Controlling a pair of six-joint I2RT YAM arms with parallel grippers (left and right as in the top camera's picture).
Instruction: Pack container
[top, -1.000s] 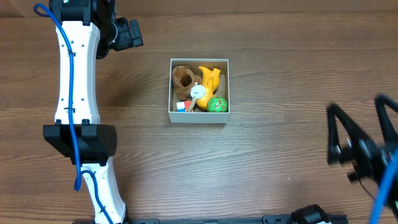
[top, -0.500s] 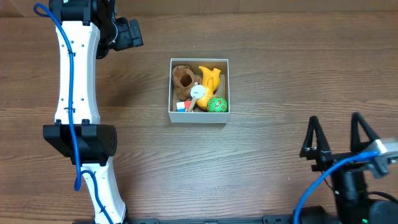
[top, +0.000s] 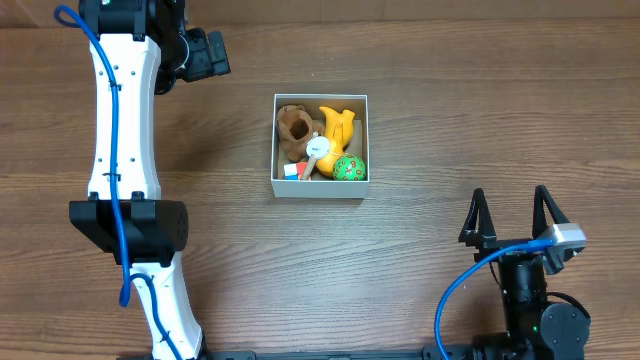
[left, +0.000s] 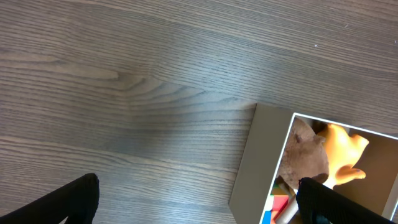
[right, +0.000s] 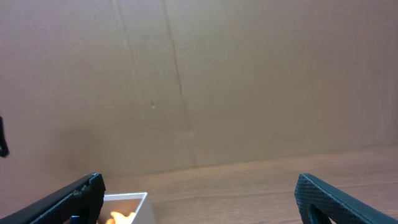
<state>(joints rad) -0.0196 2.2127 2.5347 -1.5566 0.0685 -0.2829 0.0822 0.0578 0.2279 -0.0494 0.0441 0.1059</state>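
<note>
The container (top: 320, 189) is a square white-walled box with a brown inside, at the table's middle. In it lie a brown plush toy (top: 293, 130), a yellow toy (top: 338, 127), a green ball (top: 349, 168), a white piece and a red and blue block. My left gripper (top: 205, 55) hangs at the back left, apart from the box, open and empty. In the left wrist view (left: 199, 205) the box wall (left: 258, 168) shows at the lower right. My right gripper (top: 510, 215) is open and empty at the front right. In the right wrist view (right: 199, 202) the box corner (right: 140, 208) shows.
The left arm's white links (top: 125, 130) stretch along the table's left side. A brown cardboard wall (right: 199, 81) stands behind the table. The right arm's base (top: 545, 320) sits at the front right edge.
The right arm has drawn in leftward from the right edge to above its base, its gripper open throughout. The left arm and the box have not moved.
</note>
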